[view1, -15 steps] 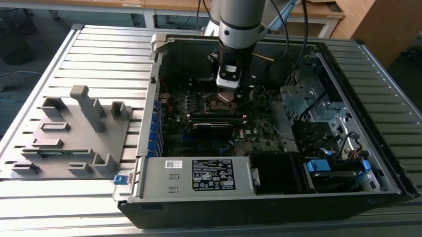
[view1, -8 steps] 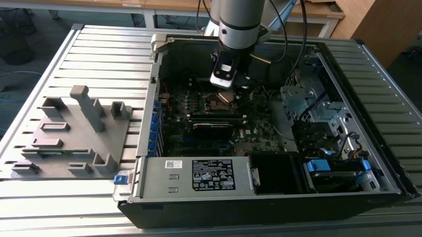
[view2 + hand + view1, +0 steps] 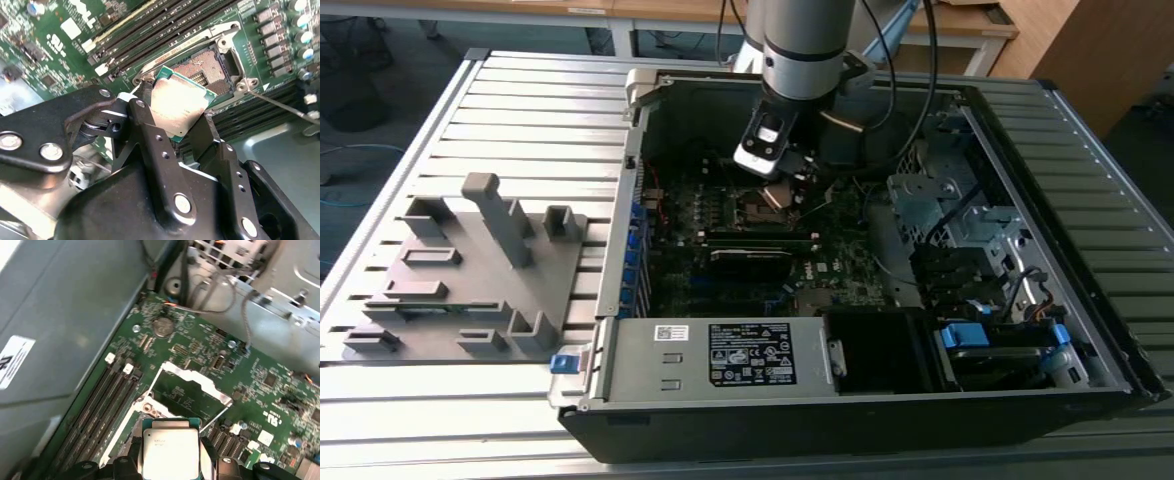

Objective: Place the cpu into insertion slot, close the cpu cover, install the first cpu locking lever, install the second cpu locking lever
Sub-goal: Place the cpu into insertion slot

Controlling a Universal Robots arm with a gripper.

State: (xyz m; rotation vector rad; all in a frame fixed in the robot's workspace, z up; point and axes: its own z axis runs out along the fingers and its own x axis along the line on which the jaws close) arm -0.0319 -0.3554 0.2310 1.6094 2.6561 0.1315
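Note:
My gripper (image 3: 176,131) is shut on the cpu (image 3: 177,106), a flat square chip with a silver-grey top and green rim, held by two opposite edges between black fingers (image 3: 146,117). The chip hangs tilted just above one edge of the insertion slot (image 3: 210,67). The slot lies uncovered, its contact field showing inside a silvery rim. In the first wrist view the cpu (image 3: 170,450) is short of the insertion slot (image 3: 186,394). A silvery frame (image 3: 192,379) along the slot's edge may be the cpu cover; I cannot tell. A thin wire locking lever (image 3: 280,102) sticks out beside the slot. In the exterior view the gripper (image 3: 775,192) hovers over the motherboard (image 3: 841,285).
Long black memory slots (image 3: 150,30) run beside the socket. The open computer case (image 3: 627,100) walls in the arm, with a power supply (image 3: 720,352), a drive cage (image 3: 947,215) and cables (image 3: 907,90). A grey fixture block (image 3: 467,270) lies at the exterior view's left.

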